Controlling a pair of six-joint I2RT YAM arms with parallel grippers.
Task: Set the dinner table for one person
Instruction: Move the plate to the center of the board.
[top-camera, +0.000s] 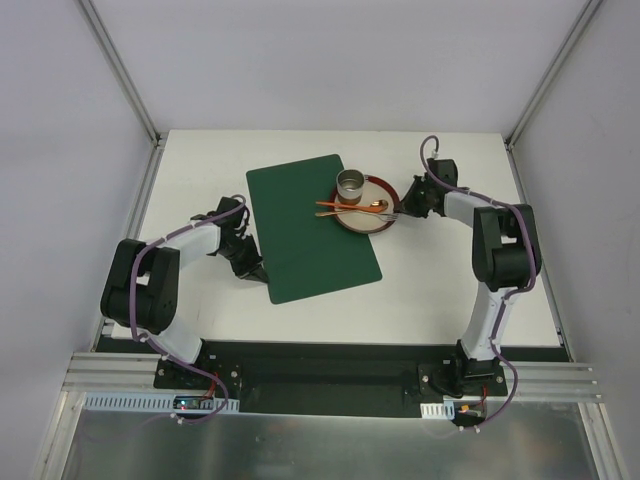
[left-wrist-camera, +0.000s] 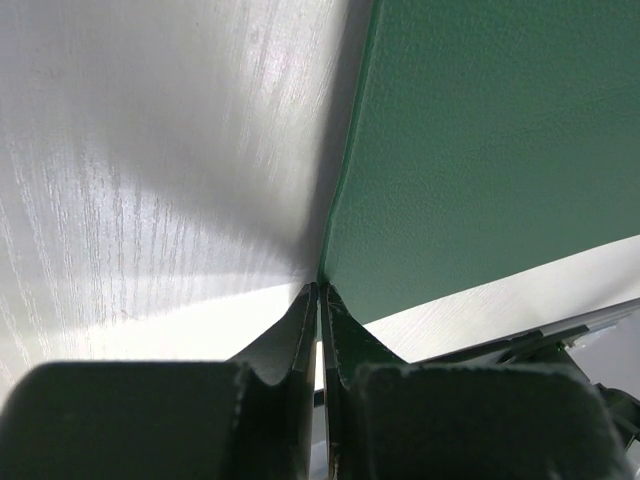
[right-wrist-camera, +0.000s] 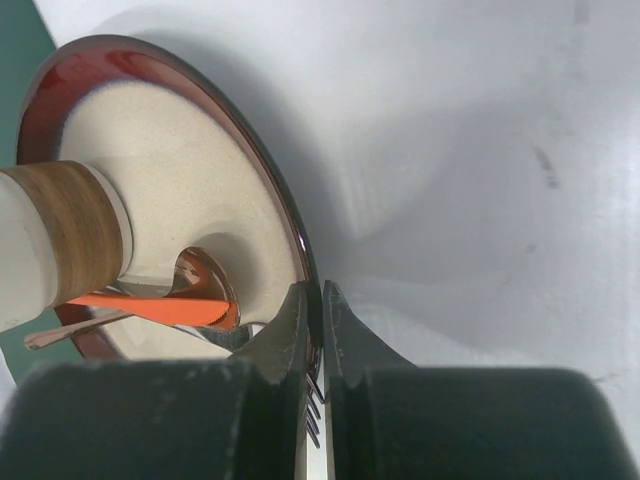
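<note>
Two arms reach inward over the dinner table (top-camera: 440, 285), the white top under everything. The left arm bends low, and the left gripper (top-camera: 256, 268) sits at the near left edge of the dark green placemat (top-camera: 305, 225), jaws pinched shut on that edge. The right arm folds in from the far right, and the right gripper (top-camera: 404, 208) has its jaws closed on the rim of a red-rimmed plate (top-camera: 391, 192) overlapping the placemat's right edge. On the plate sit a cup (top-camera: 351, 184), a copper spoon (top-camera: 372, 207) and a fork (right-wrist-camera: 314, 425).
</note>
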